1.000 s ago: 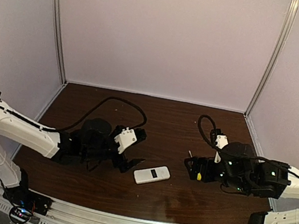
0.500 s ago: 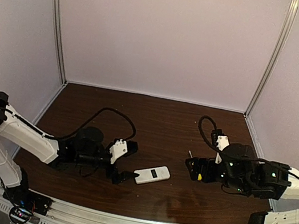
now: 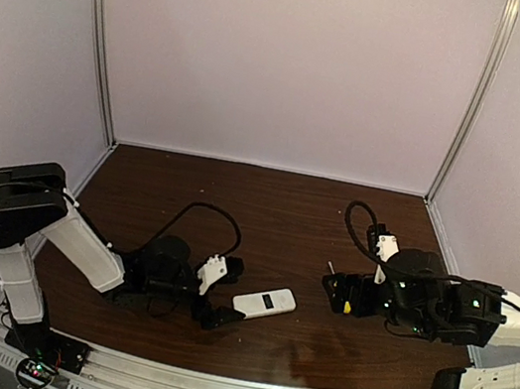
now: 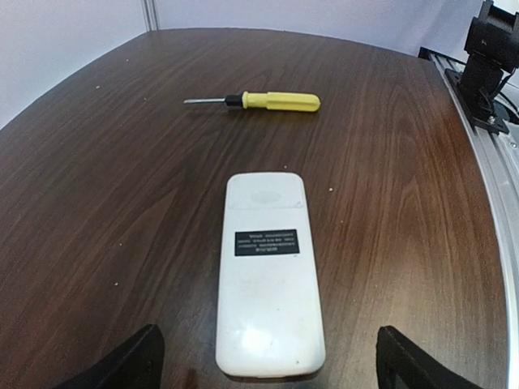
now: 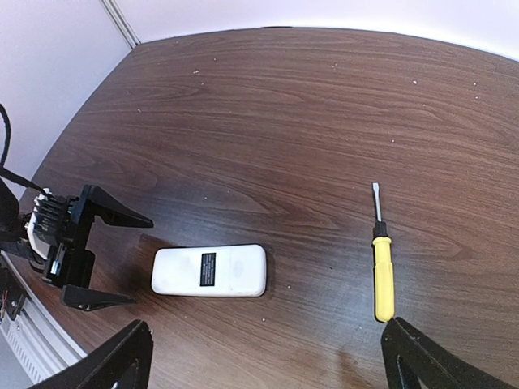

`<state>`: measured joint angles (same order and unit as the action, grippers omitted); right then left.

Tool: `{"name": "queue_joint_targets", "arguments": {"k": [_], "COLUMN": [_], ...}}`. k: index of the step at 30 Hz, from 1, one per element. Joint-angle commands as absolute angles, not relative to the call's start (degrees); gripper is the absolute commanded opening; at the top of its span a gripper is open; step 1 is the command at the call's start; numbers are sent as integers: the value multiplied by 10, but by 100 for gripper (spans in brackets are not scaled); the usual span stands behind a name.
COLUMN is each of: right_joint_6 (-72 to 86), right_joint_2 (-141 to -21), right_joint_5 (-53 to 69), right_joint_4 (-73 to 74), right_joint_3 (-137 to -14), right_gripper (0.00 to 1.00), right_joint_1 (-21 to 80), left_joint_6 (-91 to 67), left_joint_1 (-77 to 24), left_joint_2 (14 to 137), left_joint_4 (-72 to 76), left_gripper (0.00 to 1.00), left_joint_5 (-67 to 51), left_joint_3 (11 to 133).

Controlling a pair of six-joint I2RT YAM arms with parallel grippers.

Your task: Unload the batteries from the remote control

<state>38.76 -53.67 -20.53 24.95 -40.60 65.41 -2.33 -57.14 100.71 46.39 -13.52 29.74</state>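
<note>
The remote control [image 3: 264, 303] lies flat on the table [image 3: 287, 210], a little toward 6 o'clock of the table's middle, and has not shifted over the last second. Its plain white back faces up, with a small dark rectangle [image 4: 267, 242] across it that reads as a printed label in the left wrist view. No batteries show in any view. The back looks closed, so they are most likely inside.

What has changed is the left arm. A second ago the left gripper [image 3: 235, 291] was held up and off toward 9 o'clock of the remote control. It has since dropped to table level and moved in. Its jaws are spread wide and bracket the end of the remote control [image 5: 209, 271] that points toward 8 o'clock in the top view. The fingers [image 4: 142, 361] stand clear of the plastic on both sides, so nothing is gripped yet.

The right arm has stayed where it was. The right gripper [image 3: 335, 293] hangs at 3 o'clock of the remote control, jaws wide and empty, over the screwdriver [image 5: 383, 279]. The screwdriver lies loose on the wood with its yellow handle toward the arms.

By my reading the unloading itself has not begun. The left arm is lining up to pin or lift the remote control so the back can be opened. The close should land on the long edges, or the smooth case may skid on the wood
</note>
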Motion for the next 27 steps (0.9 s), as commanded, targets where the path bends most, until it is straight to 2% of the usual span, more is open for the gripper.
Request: {"name": "queue_joint_targets", "arguments": {"k": [1, 9, 27], "right_joint_6": [381, 379, 376], "right_joint_2": [-538, -546, -551], "right_joint_5": [-212, -210, -207], "right_joint_4": [244, 239, 233], "right_joint_3": [-398, -398, -397], "right_gripper": [100, 100, 100], "right_joint_1": [651, 651, 650], "left_joint_6": [-53, -64, -63], "left_joint_1": [-569, -569, -570], "left_joint_2": [1040, 1085, 1143], "left_joint_4": [540, 565, 589], "left_gripper": [94, 97, 94], "left_joint_5": [-146, -164, -165], "left_joint_3": [294, 308, 341]}}
